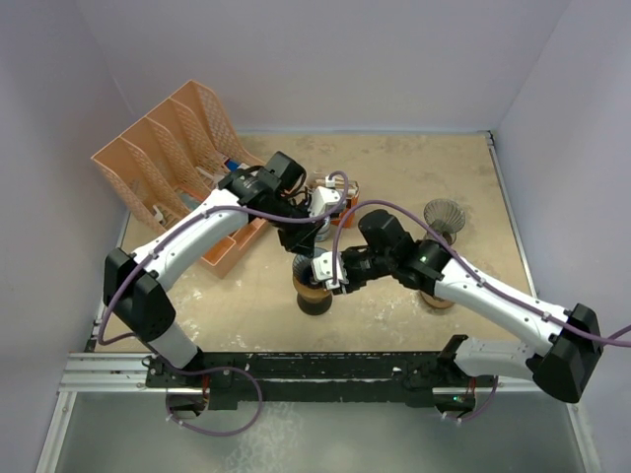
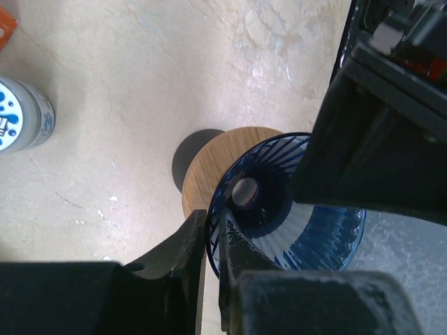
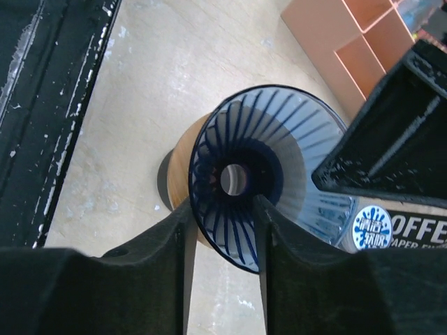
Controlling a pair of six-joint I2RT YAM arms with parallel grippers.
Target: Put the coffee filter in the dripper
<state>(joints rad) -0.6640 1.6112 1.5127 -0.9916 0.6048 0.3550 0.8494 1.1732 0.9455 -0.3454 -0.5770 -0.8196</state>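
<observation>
Left wrist view shows the left gripper [image 2: 211, 241] pinched on the rim of the dripper [image 2: 260, 159], mid-table toward the near edge. The right gripper [image 3: 223, 213] straddles the wall with its jaws apart. No filter is inside; the dripper's ribs and bottom hole are bare.

Orange rack [image 1: 158, 158], blue-spotted white can [image 2: 21, 115]

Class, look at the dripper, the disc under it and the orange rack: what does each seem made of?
Dripper: clear blue glass or plastic, glossy, with a see-through ribbed wall.
Disc: wood, by its tan grain, matte.
Rack: probably moulded plastic, orange, with lattice walls.
</observation>
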